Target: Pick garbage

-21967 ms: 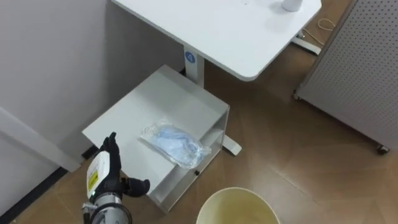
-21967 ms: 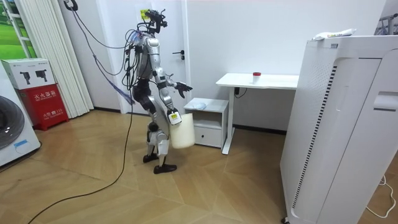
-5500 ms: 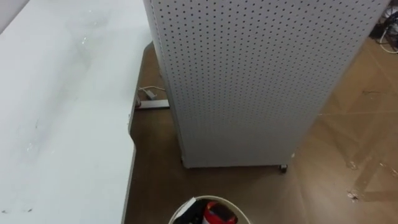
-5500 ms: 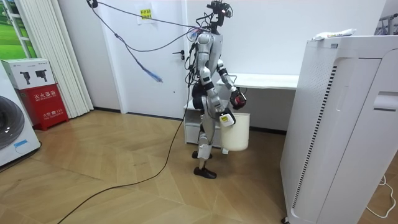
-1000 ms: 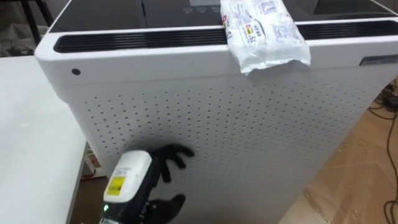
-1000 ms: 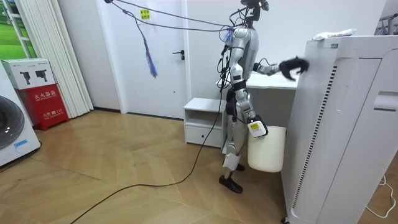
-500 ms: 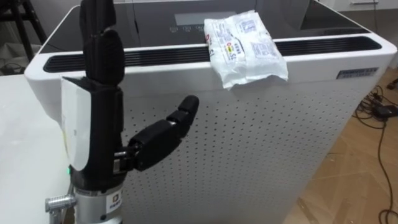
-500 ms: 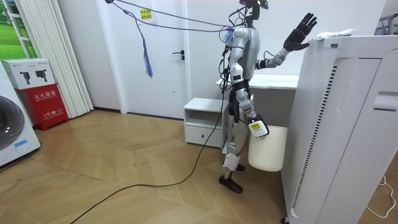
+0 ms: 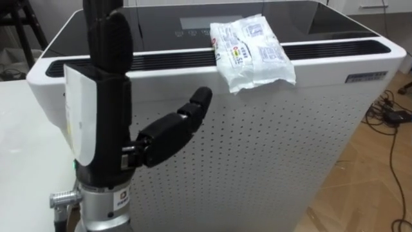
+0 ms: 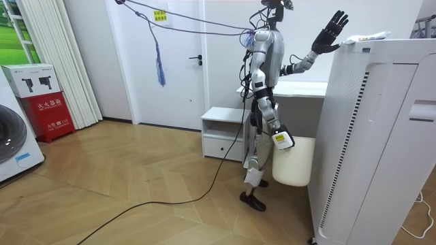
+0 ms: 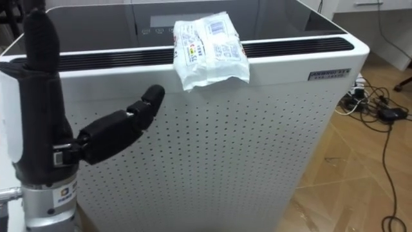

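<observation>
A white plastic packet (image 9: 254, 48) lies on top of a tall white air purifier (image 9: 290, 148), its end hanging over the front edge. My left hand (image 9: 103, 116) is raised upright in front of the purifier's perforated face, left of the packet and apart from it. Its fingers are straight and its thumb sticks out toward the panel, holding nothing. In the room view I stand between the desk (image 10: 300, 87) and the purifier (image 10: 381, 136), left hand (image 10: 330, 33) held high near the packet (image 10: 364, 38). My right hand (image 10: 278, 136) hangs at my side carrying a cream waste bin (image 10: 294, 167).
A white desk top (image 9: 26, 148) lies to my left, close against the purifier. Cables (image 9: 393, 103) trail over the wooden floor at the right. A low white cabinet (image 10: 221, 133) stands behind me by the wall.
My left hand has risen from low against the perforated panel to upright at the level of the purifier's top. Over the last half second it barely moved.
</observation>
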### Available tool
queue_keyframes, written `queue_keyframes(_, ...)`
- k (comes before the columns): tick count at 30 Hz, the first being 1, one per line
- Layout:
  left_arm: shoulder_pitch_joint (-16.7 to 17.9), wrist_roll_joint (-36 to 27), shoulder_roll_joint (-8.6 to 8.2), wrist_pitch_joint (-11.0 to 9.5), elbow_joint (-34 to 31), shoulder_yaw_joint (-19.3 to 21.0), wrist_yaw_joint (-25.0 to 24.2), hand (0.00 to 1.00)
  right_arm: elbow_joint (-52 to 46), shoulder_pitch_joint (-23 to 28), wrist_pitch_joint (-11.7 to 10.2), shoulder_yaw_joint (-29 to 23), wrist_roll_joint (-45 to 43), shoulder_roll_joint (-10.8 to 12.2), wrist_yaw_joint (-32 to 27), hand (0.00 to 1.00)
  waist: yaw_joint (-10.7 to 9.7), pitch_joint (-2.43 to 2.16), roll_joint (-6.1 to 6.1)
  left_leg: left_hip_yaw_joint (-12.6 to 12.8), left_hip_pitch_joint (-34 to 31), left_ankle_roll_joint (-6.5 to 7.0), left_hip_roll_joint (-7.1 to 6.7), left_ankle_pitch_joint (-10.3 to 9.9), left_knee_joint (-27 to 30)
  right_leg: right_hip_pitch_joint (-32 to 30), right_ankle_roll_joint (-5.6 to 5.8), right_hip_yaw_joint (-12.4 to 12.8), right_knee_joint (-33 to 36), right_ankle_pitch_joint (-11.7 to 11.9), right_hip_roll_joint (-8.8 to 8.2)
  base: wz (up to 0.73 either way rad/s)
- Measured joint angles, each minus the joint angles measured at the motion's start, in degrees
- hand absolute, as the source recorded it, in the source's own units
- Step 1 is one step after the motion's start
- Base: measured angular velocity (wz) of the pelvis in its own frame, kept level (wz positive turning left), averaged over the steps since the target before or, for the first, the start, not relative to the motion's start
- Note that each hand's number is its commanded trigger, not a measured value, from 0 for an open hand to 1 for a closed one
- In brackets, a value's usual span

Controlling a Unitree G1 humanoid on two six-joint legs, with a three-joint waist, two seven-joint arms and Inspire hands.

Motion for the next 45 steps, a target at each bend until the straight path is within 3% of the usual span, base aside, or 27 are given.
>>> queue_keyframes(12,0.0,1.7,0.04,1.2,0.0,-3.1,-3.9,0.00,0.0,-0.1,0.0,0.0,-0.3,0.1,1.5,1.00,-1.4,0.16,0.50,1.0,0.6,-0.11,0.43,-0.1,-1.2,0.7,-0.01,0.1,-1.0,0.0,0.49,-0.01)
queue_keyframes(17,0.0,1.7,1.38,1.6,0.1,-3.7,-4.5,0.00,0.0,0.0,0.0,0.0,-0.3,0.1,1.6,1.00,-1.4,0.11,0.63,1.2,1.2,-0.10,0.49,-0.1,-1.8,0.7,0.00,0.4,-1.0,0.0,0.55,-0.02)
queue_keyframes(23,0.0,1.7,1.52,2.6,0.1,-3.7,-5.0,0.00,0.0,0.0,0.0,0.0,-0.3,0.1,1.6,1.00,-1.4,0.12,0.89,1.2,1.2,-0.10,0.48,-0.1,-1.8,0.8,0.00,0.4,-1.0,0.0,0.54,0.00)
queue_keyframes(29,0.0,3.0,1.66,2.6,0.1,-4.1,-5.0,0.00,0.0,0.0,0.1,0.0,-0.3,0.1,1.6,1.00,-1.4,0.14,1.44,1.1,1.1,-0.11,0.46,-0.1,-1.7,0.7,0.01,0.4,-0.9,0.0,0.53,0.00)
queue_keyframes(39,0.0,4.3,3.28,2.7,0.1,-4.1,-4.9,0.00,0.0,0.0,0.6,-0.1,-0.3,-0.1,1.4,1.00,-1.4,0.14,1.36,1.1,1.1,-0.10,0.42,-0.1,-1.6,0.7,0.02,0.4,-0.9,0.0,0.44,0.00)
queue_keyframes(45,0.0,4.3,3.27,2.7,0.1,-4.1,-5.0,0.00,0.0,0.0,0.6,0.0,-0.3,-0.1,1.4,1.00,-1.6,0.05,1.11,1.2,1.2,-0.10,0.37,-0.1,-1.5,0.7,0.03,0.4,-0.9,0.0,0.36,0.00)
